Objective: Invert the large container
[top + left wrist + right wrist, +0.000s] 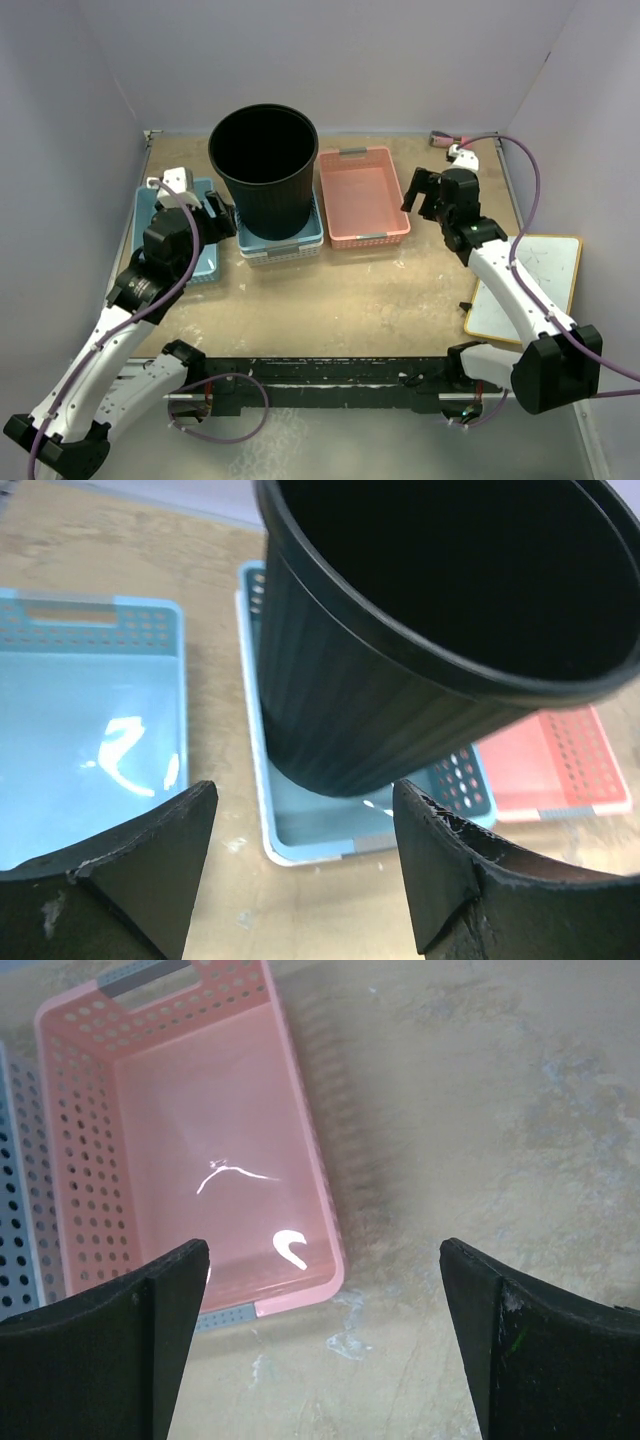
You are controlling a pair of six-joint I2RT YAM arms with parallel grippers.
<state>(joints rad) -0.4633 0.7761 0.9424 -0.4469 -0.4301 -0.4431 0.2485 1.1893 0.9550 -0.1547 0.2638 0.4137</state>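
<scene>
The large container (265,170) is a tall round black bin, standing upright with its mouth up inside a stacked blue-and-white basket (282,245). In the left wrist view the large container (420,640) fills the upper right, just beyond my fingertips. My left gripper (222,215) is open and empty, just left of the bin's lower wall; in its own view my left gripper (305,810) is apart from the bin. My right gripper (425,192) is open and empty, right of the pink basket (362,195). In its own view my right gripper (325,1280) hovers over that basket's near right corner.
A blue basket (180,235) lies at the left under my left arm and also shows in the left wrist view (90,710). A whiteboard (525,290) lies at the right edge. A small pink-and-grey object (447,139) sits at the back right. Grey walls close in the table.
</scene>
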